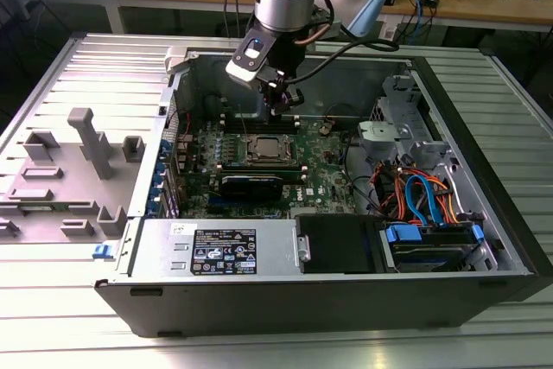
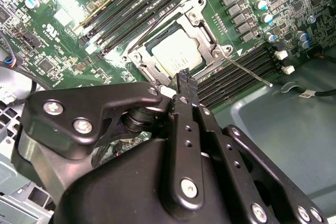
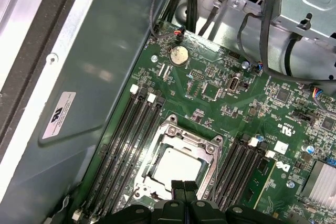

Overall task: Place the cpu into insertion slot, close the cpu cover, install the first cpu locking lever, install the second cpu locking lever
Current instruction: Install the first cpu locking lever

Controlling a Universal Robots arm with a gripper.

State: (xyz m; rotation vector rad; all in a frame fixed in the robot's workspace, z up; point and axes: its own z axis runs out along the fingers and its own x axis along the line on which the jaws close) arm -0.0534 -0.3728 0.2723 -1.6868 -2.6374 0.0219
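The cpu (image 2: 176, 51) lies flat in the insertion slot (image 2: 156, 42), silvery top up, on the green board. The cpu cover (image 2: 203, 29) lies down around it as a silver frame. One thin locking lever (image 2: 247, 69) sticks up from the socket corner. My gripper (image 2: 184, 78) is shut on nothing, its black tips hovering at the socket's edge. In the first wrist view the gripper (image 3: 184, 186) sits just beside the cpu (image 3: 176, 165) and cover (image 3: 211, 150). In the exterior view the gripper (image 1: 281, 110) hangs just above the socket (image 1: 268, 149).
Long memory slots (image 3: 123, 145) flank the socket on both sides. A black card (image 1: 251, 184), power supply (image 1: 220, 251) and cable bundle (image 1: 423, 196) fill the case's near side. The case wall (image 3: 100, 66) stands close by. A grey fixture (image 1: 82, 166) lies at the exterior view's left.
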